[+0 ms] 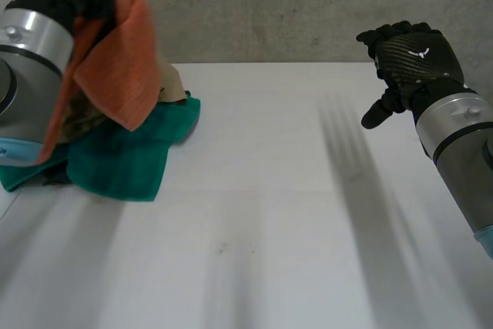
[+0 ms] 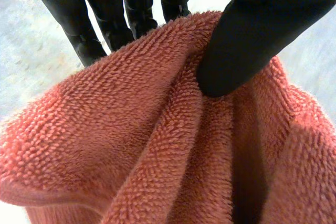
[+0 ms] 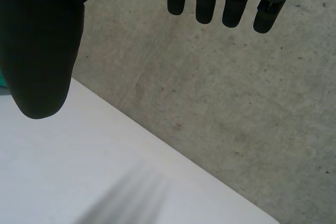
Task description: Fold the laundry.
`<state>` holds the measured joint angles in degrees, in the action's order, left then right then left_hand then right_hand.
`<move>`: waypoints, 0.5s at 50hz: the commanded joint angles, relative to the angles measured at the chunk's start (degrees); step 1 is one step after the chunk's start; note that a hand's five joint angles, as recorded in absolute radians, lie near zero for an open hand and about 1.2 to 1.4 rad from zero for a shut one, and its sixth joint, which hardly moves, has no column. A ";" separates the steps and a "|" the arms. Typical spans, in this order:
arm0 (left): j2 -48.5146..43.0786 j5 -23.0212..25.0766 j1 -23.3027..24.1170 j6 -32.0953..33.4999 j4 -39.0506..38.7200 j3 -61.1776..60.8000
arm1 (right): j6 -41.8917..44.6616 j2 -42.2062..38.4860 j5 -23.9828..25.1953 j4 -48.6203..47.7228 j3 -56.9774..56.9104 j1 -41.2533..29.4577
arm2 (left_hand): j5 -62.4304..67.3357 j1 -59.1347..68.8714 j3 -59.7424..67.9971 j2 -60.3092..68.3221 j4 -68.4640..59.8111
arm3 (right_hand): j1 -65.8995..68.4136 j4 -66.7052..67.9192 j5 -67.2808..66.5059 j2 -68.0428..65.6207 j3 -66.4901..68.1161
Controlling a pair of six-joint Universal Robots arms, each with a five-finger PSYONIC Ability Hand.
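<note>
Lifting is the step in hand, by my reading: the left hand grasps an orange towel high over the far-left part of the desk. The towel hangs in loose folds down past the left arm. In the left wrist view the thumb presses into the terry pile from the front while the fingers run behind the cloth. That makes it a pinch on a bunched part near the top, though which edge or corner it is I cannot tell. Held up like this, the towel drapes clear of the heap beneath, likely so it can be separated and spread on the bare desk beside. Under it lies the rest of the laundry: a green cloth crumpled flat on the desk, and a tan cloth peeking out above it, partly hidden by the towel. The right hand hovers well apart over the far-right side, near the grey wall, fingers relaxed and nothing in them — waiting, I judge, to take a second corner. Nothing is folded yet. There are no labels, tags or print on any cloth. A small pale mark sits on the back of the right hand — too small to read.
</note>
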<state>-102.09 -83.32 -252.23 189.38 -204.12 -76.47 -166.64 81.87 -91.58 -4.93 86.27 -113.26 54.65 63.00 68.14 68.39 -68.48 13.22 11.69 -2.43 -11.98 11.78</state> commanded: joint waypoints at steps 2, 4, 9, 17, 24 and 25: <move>-4.68 2.90 17.81 -11.14 1.09 1.06 | -0.09 1.27 0.00 -0.17 -0.05 1.11 | 15.35 17.00 11.86 11.61 -11.52 | -3.22 -1.69 2.43 1.98 -1.78; -7.49 2.81 20.01 -11.84 1.09 1.93 | -0.09 1.27 0.00 -0.25 0.04 1.63 | 15.35 17.00 11.86 11.61 -11.52 | -3.22 -1.69 2.43 1.98 -1.78; -17.42 2.82 25.38 -11.85 0.65 5.62 | -0.09 1.18 0.00 -0.26 -0.05 2.69 | 15.35 17.00 11.86 11.61 -11.52 | -3.22 -1.69 2.43 1.98 -1.78; -24.12 2.64 24.86 -10.53 3.81 7.56 | 0.00 0.31 0.09 0.01 -0.05 4.27 | -51.76 -50.11 -55.24 -55.49 55.59 | -3.22 -1.69 2.43 1.98 -1.78; -17.28 2.73 18.80 -7.54 7.86 0.89 | 1.67 -0.84 0.09 0.36 -0.67 4.80 | -51.75 -50.10 -55.23 -55.49 55.58 | -3.22 -1.69 2.43 1.98 -1.78; -15.96 2.73 18.01 -7.45 8.12 -0.07 | 2.28 -0.84 0.00 0.45 -0.58 4.80 | -51.75 -50.10 -55.23 -55.49 55.58 | -3.22 -1.69 2.43 1.98 -1.78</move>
<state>-125.09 -80.63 -228.95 180.13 -198.70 -70.87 -166.30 81.66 -91.50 -4.80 85.92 -108.74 3.34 12.75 14.11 13.78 -13.46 13.22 11.69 -2.43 -11.98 11.78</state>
